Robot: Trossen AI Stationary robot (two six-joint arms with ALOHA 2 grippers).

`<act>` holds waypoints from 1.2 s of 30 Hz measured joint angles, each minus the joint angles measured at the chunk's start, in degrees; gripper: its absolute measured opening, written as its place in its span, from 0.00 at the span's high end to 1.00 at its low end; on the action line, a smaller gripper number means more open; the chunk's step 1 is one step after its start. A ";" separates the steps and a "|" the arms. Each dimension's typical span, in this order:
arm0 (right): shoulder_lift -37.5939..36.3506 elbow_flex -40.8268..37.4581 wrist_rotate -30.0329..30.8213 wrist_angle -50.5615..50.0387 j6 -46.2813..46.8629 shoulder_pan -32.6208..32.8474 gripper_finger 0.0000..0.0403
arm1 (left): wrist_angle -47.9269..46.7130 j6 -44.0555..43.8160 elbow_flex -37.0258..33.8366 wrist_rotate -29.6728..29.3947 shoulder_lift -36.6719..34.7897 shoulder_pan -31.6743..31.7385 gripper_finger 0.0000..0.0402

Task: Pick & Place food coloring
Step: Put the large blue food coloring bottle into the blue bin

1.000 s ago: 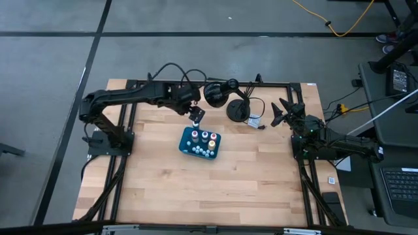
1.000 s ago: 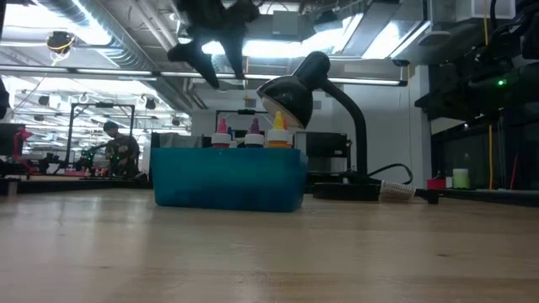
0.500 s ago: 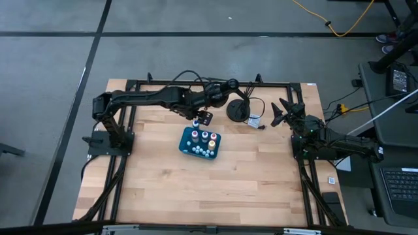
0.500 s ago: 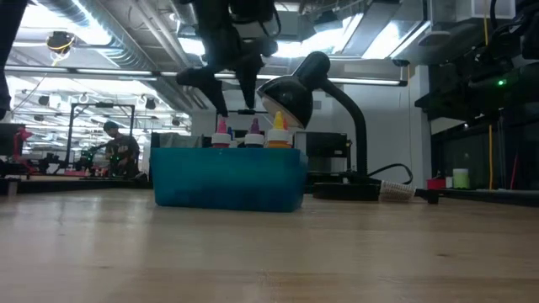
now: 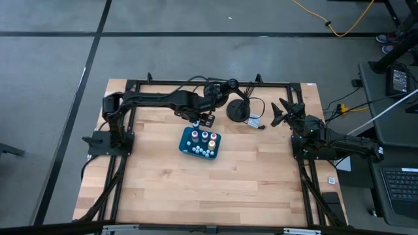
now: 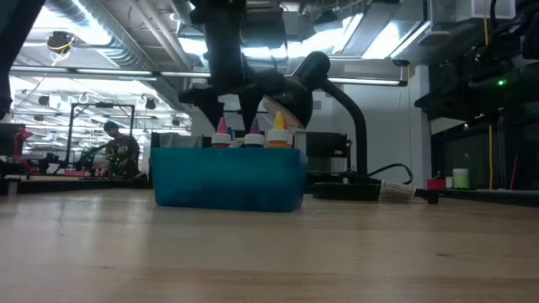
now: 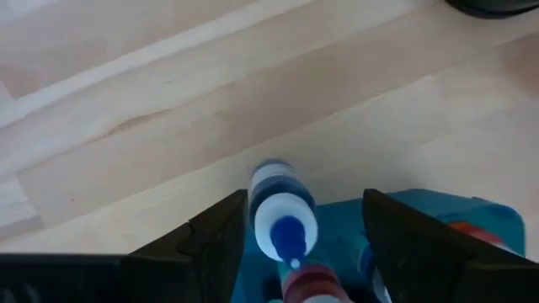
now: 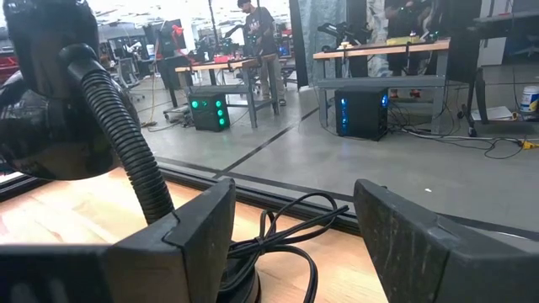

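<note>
A teal tray [image 5: 185,149] rests flat on the wooden table and holds several tiny food coloring bottles with coloured tops [image 6: 253,132]. A blue-topped bottle [image 7: 283,220] stands upright at the tray's far left corner. My left gripper [image 5: 198,122] points down over it, open. Its fingers [image 7: 221,244] stand on either side of that bottle's top, and I see no touch. My right gripper [image 5: 281,112] waits open at the table's far right, pointing level.
A black desk lamp [image 5: 230,104] with a corrugated neck [image 8: 126,143] and its cable stand just behind the tray, close to my left arm. Bare wood lies in front of the tray toward the near edge. A person stands far off in the room [image 6: 118,147].
My left gripper has come down from well above the tray until its fingertips flank the bottle tops, rolling about its own axis on the way. The arm has moved only slightly sideways over the table. The tray and the bottles have kept still.
</note>
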 joint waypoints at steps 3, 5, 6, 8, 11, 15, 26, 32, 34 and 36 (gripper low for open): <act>0.00 -0.02 0.00 0.00 0.00 0.00 0.39 | 0.02 -0.63 0.00 0.25 1.08 0.00 0.44; -0.02 0.00 0.00 0.00 0.00 0.02 0.39 | 0.01 -1.00 -0.02 0.61 1.49 0.00 0.44; -0.01 -0.01 0.00 -0.01 0.00 0.00 0.39 | 0.19 -1.06 0.00 0.63 1.69 -0.02 0.44; -0.02 0.00 0.00 0.00 0.00 0.02 0.39 | -0.17 -1.02 -0.01 0.97 1.95 -0.07 0.44; 0.00 -0.01 -0.01 -0.01 -0.01 0.01 0.39 | -0.52 -1.18 -0.02 1.06 1.88 -0.04 0.45; -0.02 -0.02 0.00 -0.02 0.00 0.00 0.39 | -1.62 -1.81 -0.02 1.05 1.88 -0.05 0.46; -0.01 -0.01 0.00 -0.01 0.00 0.02 0.39 | -1.99 -1.82 -1.51 1.88 1.86 -0.26 0.49; -0.02 -0.02 0.00 -0.01 0.00 0.01 0.39 | -1.99 -1.39 -1.51 1.90 1.86 -0.42 0.52; 0.00 0.00 0.00 0.00 0.00 0.02 0.39 | -1.99 -1.39 -1.51 1.91 1.86 -0.44 0.55; -0.01 0.00 0.00 -0.01 0.00 0.01 0.39 | -1.99 -1.34 -1.51 1.90 1.86 -0.42 0.58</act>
